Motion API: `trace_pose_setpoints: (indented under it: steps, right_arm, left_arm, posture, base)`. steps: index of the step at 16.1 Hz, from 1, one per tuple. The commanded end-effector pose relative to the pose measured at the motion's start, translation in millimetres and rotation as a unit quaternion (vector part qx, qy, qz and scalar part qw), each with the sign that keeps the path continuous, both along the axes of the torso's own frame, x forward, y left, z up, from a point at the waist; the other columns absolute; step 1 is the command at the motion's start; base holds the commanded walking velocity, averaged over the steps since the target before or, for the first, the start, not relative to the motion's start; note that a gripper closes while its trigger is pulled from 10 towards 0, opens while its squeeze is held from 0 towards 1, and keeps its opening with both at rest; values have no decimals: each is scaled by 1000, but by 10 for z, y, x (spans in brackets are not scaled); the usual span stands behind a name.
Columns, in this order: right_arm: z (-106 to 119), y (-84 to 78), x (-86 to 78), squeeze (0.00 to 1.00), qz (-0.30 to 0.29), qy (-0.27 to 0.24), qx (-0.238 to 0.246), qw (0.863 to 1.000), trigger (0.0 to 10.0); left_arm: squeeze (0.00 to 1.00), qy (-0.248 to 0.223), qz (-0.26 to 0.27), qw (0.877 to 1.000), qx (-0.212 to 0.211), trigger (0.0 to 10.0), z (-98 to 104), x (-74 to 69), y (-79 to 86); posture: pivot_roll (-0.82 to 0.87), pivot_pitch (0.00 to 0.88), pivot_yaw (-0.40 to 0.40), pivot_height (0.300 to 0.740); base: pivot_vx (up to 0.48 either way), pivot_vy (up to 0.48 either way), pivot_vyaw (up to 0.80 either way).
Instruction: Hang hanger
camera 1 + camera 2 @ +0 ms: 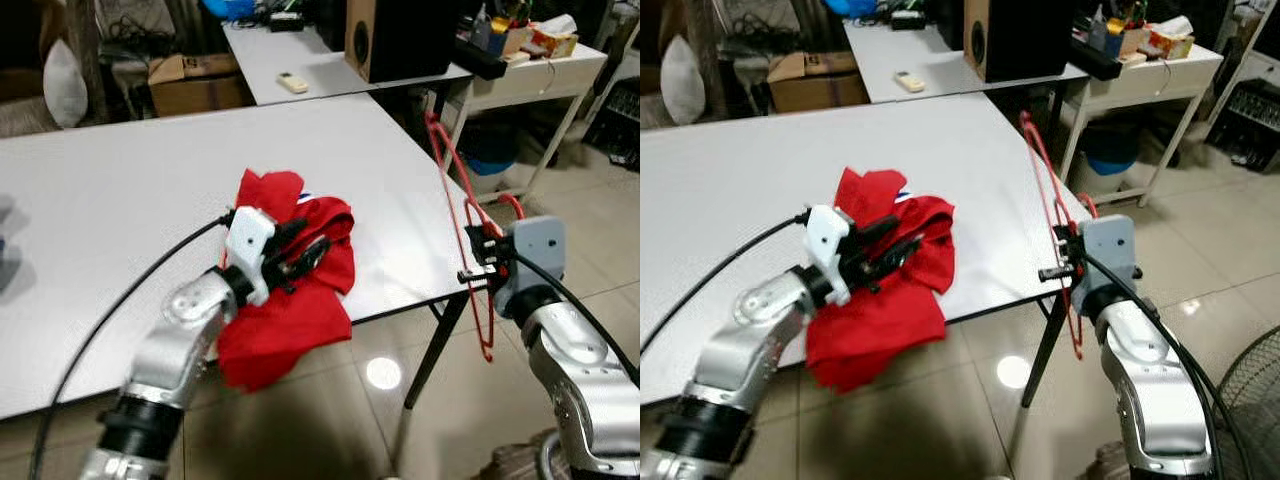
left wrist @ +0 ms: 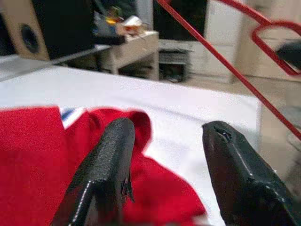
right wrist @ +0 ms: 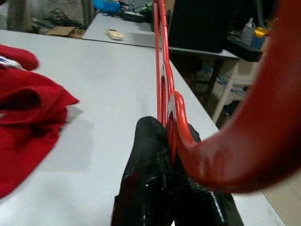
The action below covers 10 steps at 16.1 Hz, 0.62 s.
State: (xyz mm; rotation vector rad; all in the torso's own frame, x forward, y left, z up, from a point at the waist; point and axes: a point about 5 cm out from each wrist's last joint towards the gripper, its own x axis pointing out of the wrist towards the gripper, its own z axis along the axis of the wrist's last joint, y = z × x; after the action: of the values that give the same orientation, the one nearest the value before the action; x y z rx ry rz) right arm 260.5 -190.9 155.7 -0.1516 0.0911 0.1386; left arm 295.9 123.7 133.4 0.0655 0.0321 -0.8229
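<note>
A red garment (image 1: 290, 290) lies crumpled on the white table (image 1: 130, 190), draping over its near edge. My left gripper (image 1: 303, 256) hovers over the cloth, open, its fingers (image 2: 108, 165) spread with cloth between them. A red plastic hanger (image 1: 462, 215) stands upright past the table's right edge. My right gripper (image 1: 478, 255) is shut on the hanger (image 3: 164, 89) near its hook, and the hook (image 3: 244, 141) curves close before the right wrist camera.
A second white table (image 1: 310, 65) behind carries a black speaker (image 1: 395, 35) and a remote (image 1: 292, 82). A cardboard box (image 1: 195, 85) stands at the back left, a cluttered white side table (image 1: 540, 70) at the back right. A fan (image 1: 1250, 400) stands on the tiled floor at the lower right.
</note>
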Motion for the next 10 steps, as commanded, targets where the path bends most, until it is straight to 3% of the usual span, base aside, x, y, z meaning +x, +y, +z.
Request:
trace_pose_setpoints:
  steps: [1,5,7,8,10]
  right_arm:
    - [62,-50,18,0,-5,-10,-2,1000,10000]
    - [70,-113,3,0,-8,-7,-7,1000,10000]
    - [70,-106,6,0,-6,-6,-6,1000,10000]
    - [69,-97,11,0,-5,-5,-6,1000,10000]
    - [69,-69,21,0,2,-4,-7,1000,10000]
  left_arm:
    - [0,16,-54,998,28,10000,-39,15,-31]
    - [0,70,-147,984,77,10000,-142,110,-83]
    - [0,87,-156,981,80,10000,-180,153,-120]
    - [0,95,-146,981,87,10000,-216,187,-137]
    - [0,95,-67,986,120,10000,-339,377,-169]
  posture:
    - [-200,0,8,740]
    - [-209,0,5,740]
    - [-211,0,5,740]
    - [-212,0,6,740]
    - [-219,0,11,740]
  base:
    - [0,0,0]
    - [0,0,0]
    - [0,0,0]
    - [0,0,0]
    - [0,0,0]
